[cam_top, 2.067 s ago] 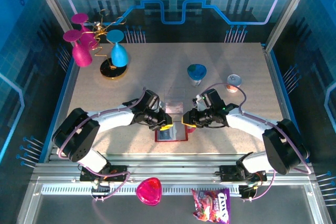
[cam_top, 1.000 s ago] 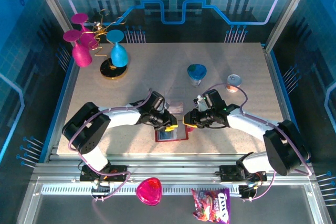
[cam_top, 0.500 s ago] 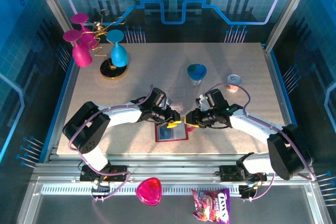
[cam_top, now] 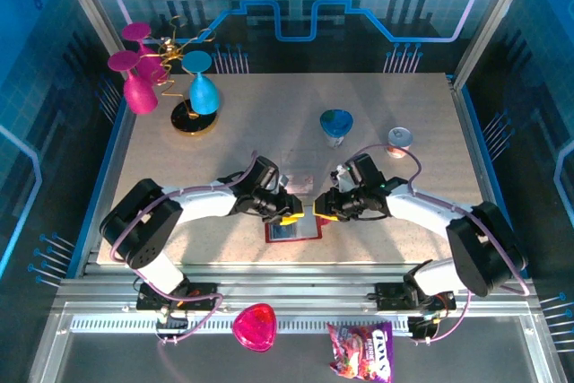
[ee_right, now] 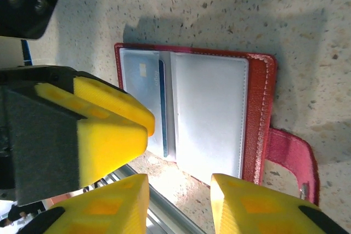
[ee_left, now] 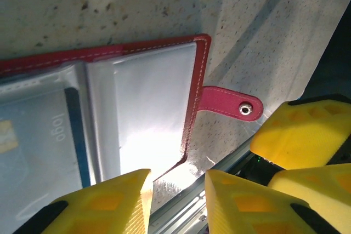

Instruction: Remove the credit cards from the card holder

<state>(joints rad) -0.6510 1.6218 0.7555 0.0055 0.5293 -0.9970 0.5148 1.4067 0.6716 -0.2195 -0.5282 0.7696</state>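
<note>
The card holder (cam_top: 292, 229), a dark red wallet, lies open and flat on the table near the front edge. Its snap tab (ee_left: 227, 104) points to the right. The credit cards sit in its clear pockets: a pale card with a chip (ee_right: 140, 80) and the dark blue edge of another (ee_right: 163, 108) show in the left pocket. The right pocket (ee_right: 211, 113) looks pale and glary. My left gripper (ee_left: 178, 204) hovers open over the wallet's near right corner. My right gripper (ee_right: 180, 206) hovers open over its near edge, with the left gripper's yellow fingers (ee_right: 104, 130) close by.
A clear plastic stand (cam_top: 296, 177) is just behind the wallet. A blue glass (cam_top: 336, 126) and a small cup (cam_top: 399, 138) stand at the back right. Pink and blue glasses hang on a gold rack (cam_top: 188, 118) at the back left. The table's front edge (cam_top: 296, 266) is close.
The left gripper's jaws have widened a little, and it has shifted slightly over the wallet's near corner. The right gripper dipped back after a small rise. The wallet has not moved.
</note>
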